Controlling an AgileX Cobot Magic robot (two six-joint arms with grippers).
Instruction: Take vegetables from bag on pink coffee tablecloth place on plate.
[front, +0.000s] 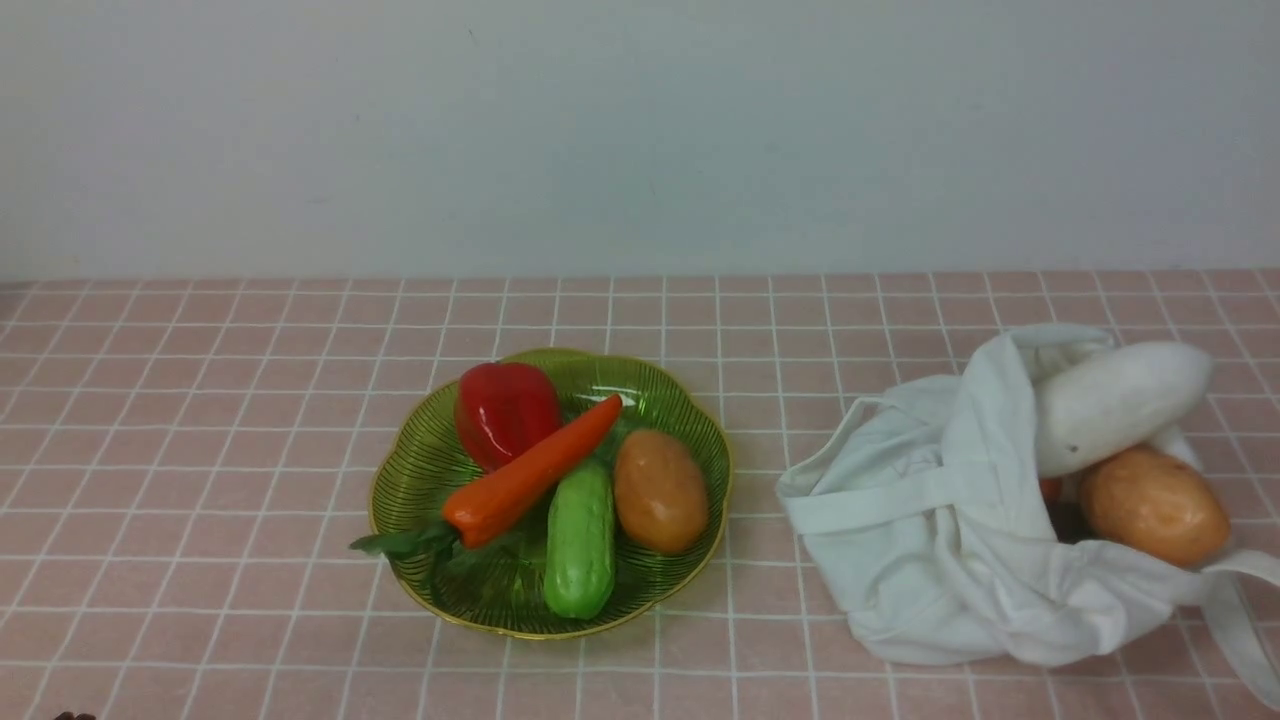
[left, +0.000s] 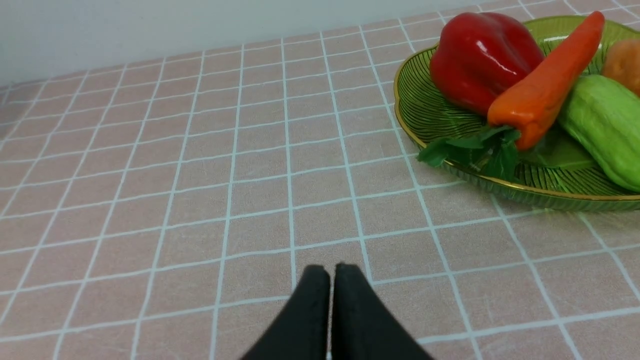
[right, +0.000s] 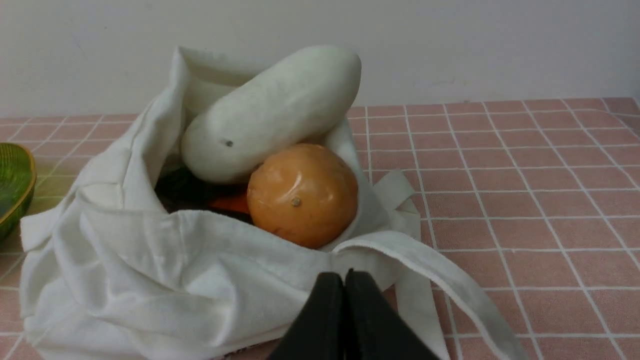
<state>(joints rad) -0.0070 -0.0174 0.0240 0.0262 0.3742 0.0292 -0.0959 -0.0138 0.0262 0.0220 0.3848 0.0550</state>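
The green plate (front: 420, 470) sits on the pink gridded tablecloth (front: 200, 420) and holds an orange carrot (front: 530, 475), a tan potato (front: 660, 492), a red pepper (front: 505, 410) and a green cucumber (front: 580, 540). The white bag (front: 930, 530) lies to its right with a white radish (front: 1115, 400) and another potato (front: 1155, 505) at its mouth. In the right wrist view a bit of orange (right: 230, 204) shows deeper in the bag (right: 150, 270). My left gripper (left: 331, 272) is shut and empty over bare cloth, left of the plate (left: 425, 110). My right gripper (right: 344, 277) is shut and empty just before the bag's front edge.
A pale wall (front: 640, 130) runs along the back of the table. The bag's strap (right: 450, 285) trails over the cloth beside my right gripper. Neither arm shows in the front view.
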